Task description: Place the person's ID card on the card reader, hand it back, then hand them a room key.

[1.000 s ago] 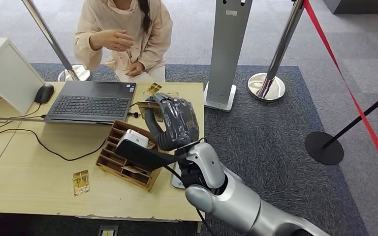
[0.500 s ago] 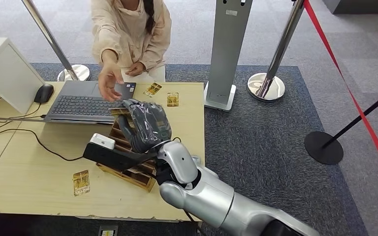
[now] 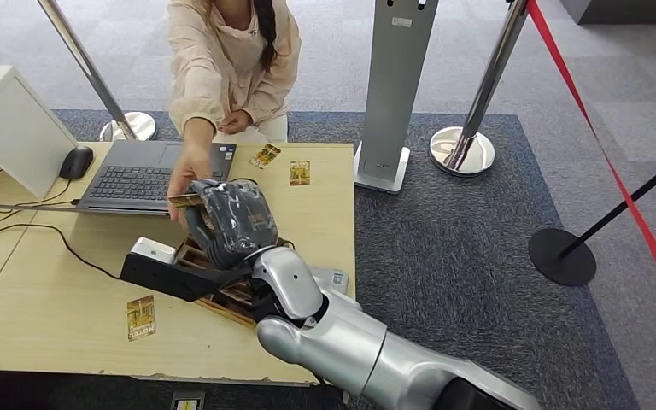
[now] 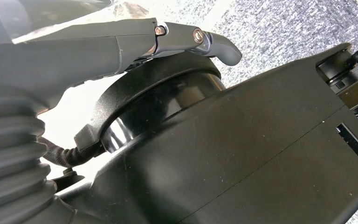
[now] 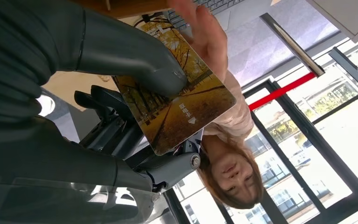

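Observation:
My right hand [image 3: 231, 224] is stretched out over the desk [image 3: 60, 295] and pinches a yellow card [image 3: 186, 200] printed with autumn trees. The right wrist view shows the card [image 5: 182, 107] clamped between my thumb and fingers [image 5: 121, 135]. The person's hand [image 3: 190, 166] reaches across the laptop and touches the card's far edge; in the right wrist view that hand [image 5: 205, 32] lies on the card. A small pale card reader [image 3: 335, 278] peeks out beside my right forearm. My left hand [image 4: 121, 42] hangs beside my body, fingers straight, nothing in it.
A wooden card rack [image 3: 237, 307] stands under my right wrist. Loose yellow cards lie on the desk, one near the front edge [image 3: 140, 317] and two near the far edge [image 3: 300, 172]. A laptop [image 3: 149, 181], mouse [image 3: 76, 161] and white box [image 3: 8, 120] sit left. A grey kiosk post [image 3: 393, 85] stands right.
My right hand has carried the card left. The person's arm has come down from chest height across the laptop, and their hand now touches the card.

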You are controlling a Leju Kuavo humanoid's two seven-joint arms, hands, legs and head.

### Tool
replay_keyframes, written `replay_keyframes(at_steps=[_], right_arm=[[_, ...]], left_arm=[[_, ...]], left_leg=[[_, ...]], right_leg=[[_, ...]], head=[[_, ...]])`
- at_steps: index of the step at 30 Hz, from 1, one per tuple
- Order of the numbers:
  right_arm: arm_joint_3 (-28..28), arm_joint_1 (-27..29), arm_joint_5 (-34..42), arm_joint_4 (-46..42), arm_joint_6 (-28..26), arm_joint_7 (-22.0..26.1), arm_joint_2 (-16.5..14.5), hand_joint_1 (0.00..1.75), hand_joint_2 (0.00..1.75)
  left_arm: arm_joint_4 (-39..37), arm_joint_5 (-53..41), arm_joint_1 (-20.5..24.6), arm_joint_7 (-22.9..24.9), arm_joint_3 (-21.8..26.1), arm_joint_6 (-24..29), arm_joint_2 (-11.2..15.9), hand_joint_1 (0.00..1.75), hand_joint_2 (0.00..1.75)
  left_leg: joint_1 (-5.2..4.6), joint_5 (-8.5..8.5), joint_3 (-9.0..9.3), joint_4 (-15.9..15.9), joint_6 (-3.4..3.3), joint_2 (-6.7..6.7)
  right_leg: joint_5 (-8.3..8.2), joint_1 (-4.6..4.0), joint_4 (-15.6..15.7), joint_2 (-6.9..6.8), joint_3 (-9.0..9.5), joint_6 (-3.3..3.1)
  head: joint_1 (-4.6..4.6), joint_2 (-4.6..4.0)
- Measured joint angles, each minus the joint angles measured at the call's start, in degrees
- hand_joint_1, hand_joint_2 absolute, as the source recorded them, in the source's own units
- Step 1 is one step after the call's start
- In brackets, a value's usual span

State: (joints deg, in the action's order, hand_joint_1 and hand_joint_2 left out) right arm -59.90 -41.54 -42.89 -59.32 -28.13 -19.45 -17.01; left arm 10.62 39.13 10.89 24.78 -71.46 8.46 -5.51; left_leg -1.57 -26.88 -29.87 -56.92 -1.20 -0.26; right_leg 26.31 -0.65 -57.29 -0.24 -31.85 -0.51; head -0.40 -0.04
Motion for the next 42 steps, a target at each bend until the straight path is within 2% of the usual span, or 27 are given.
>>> replay_keyframes(at_steps=[10, 19, 34, 38, 42], right_arm=[[-0.49, -1.91, 0.51, 5.14, -3.24, -0.16, -2.26, 1.75, 1.75], [-0.16, -2.71, 2.64, 9.71, -8.08, -0.9, -2.07, 1.75, 1.75], [0.37, -2.75, 3.46, 14.21, -9.01, -0.02, -2.09, 1.75, 1.75], [0.36, -2.75, 3.66, 14.64, -9.0, 0.28, -2.13, 0.0, 1.75], [0.28, -2.06, 1.8, 13.03, -9.77, 1.93, -1.94, 0.0, 1.75]], left_arm=[[0.0, -0.07, -0.01, -0.13, -0.05, 0.14, -0.02, 0.0, 1.75], [0.0, 0.49, -0.01, -0.06, -0.19, 0.31, -0.04, 0.0, 1.75], [0.0, 0.72, 0.06, 0.01, -0.89, 0.4, -0.04, 0.0, 1.75], [0.0, 0.76, 0.07, 0.05, -0.91, 0.42, -0.04, 0.0, 1.75], [0.0, 1.17, 0.07, 0.07, -0.93, 0.56, -0.04, 0.0, 1.75]], left_leg=[[0.0, 0.0, 0.01, 0.0, 0.0, 0.0], [-0.01, 0.0, 0.01, 0.0, 0.0, 0.01], [-0.01, -0.02, 0.01, 0.0, 0.0, 0.01], [-0.01, -0.05, 0.0, 0.0, -0.01, 0.01], [-0.01, -0.07, 0.01, 0.0, -0.01, 0.02]], right_leg=[[0.0, 0.0, 0.0, 0.0, 0.0, 0.0], [0.0, 0.01, 0.01, 0.0, 0.0, 0.0], [0.0, 0.0, 0.0, 0.0, 0.0, 0.0], [0.02, 0.0, 0.01, 0.0, -0.01, 0.01], [0.04, 0.0, 0.03, 0.0, -0.01, 0.04]], head=[[0.0, 0.0], [0.0, 0.0], [0.01, 0.0], [0.01, 0.0], [0.01, 0.0]])
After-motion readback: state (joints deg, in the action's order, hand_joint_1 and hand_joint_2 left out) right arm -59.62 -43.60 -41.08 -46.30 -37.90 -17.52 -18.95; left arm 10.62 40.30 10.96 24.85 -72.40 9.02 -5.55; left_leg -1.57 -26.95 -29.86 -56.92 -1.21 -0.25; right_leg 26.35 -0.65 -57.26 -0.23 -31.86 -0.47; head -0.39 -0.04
